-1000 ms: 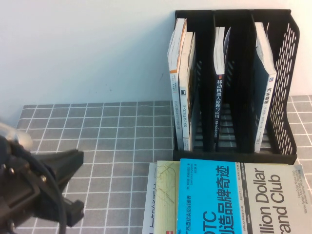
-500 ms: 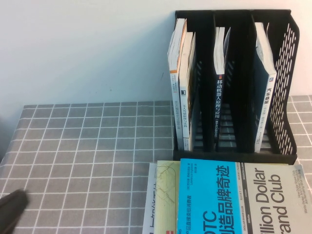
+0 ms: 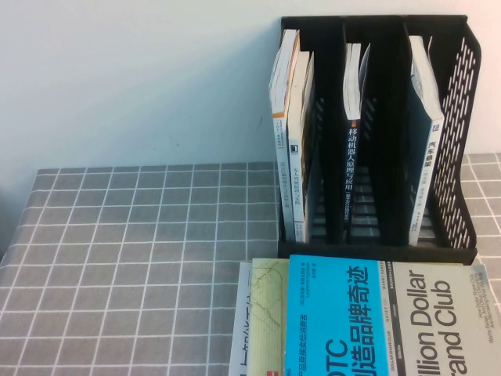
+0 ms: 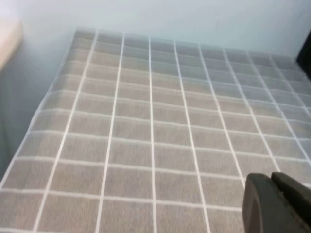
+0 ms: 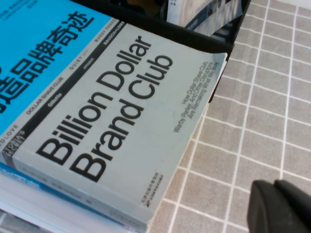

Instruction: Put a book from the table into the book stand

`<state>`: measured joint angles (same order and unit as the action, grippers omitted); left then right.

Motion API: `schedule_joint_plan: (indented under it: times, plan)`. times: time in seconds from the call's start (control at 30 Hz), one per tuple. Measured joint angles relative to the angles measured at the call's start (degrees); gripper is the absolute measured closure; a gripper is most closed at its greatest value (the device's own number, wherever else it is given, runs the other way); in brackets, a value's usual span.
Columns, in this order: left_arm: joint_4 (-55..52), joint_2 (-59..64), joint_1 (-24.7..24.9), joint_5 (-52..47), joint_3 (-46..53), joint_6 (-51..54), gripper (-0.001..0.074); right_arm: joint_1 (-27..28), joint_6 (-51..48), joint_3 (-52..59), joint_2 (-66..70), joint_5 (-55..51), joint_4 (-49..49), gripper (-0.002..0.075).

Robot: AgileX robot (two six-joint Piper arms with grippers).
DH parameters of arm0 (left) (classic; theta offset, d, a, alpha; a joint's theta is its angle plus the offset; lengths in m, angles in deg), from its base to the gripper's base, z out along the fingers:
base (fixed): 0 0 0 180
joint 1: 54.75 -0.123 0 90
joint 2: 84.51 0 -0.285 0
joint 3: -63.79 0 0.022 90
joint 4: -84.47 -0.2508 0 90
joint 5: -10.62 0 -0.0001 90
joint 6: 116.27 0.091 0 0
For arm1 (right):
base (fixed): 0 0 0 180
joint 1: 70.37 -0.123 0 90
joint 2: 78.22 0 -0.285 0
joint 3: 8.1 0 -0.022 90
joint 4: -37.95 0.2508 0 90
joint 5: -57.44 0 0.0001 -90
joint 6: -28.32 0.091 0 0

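The black book stand (image 3: 460, 94) stands at the back right of the grid-cloth table (image 3: 141, 235). Its left compartment holds two upright books. The leftmost one (image 3: 282, 110) has a white spine and a brown-orange cover edge, and its cover is hidden. No dashboard cover shows anywhere. Neither arm is in the high view. My left gripper (image 4: 272, 182) is shut and empty, low over bare cloth (image 4: 146, 121). My right gripper (image 5: 274, 187) is shut and empty over cloth, beside the blue-and-grey "Billion Dollar Brand Club" book (image 5: 121, 111).
A stack of flat books lies at the front: a blue-and-grey book (image 3: 337, 321) on top, with a pale cover (image 3: 266, 301) underneath at the left. A dark-spined book (image 3: 354, 149) fills the middle compartment and another book (image 3: 427, 125) the right.
My left arm has pulled back toward the near left and left the high view. The books and the stand have not moved.
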<state>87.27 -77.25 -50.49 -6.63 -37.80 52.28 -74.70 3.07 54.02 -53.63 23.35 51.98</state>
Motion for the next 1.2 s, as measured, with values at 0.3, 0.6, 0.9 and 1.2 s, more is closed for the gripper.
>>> schedule_joint_plan:
  times: [0.3, 0.6, 0.9, 1.2]
  plan:
    - [0.12, -0.09, -0.33, -1.72, -0.34, 3.24, 0.0737, 0.00, 0.00, 0.00, 0.00, 0.00, 0.00, 0.0729]
    - [0.12, -0.09, -0.33, -1.72, -0.34, 7.64, 0.0738, 0.00, 0.00, 0.00, 0.00, 0.00, 0.00, 0.0729]
    - [0.12, -0.09, -0.33, -1.72, -0.34, 7.64, 0.0738, 0.00, 0.00, 0.00, 0.00, 0.00, 0.00, 0.0729]
    - [0.12, -0.09, -0.33, -1.72, -0.34, 7.51, 0.0738, 0.00, -1.21, 0.00, 0.00, 0.00, 0.00, 0.0729]
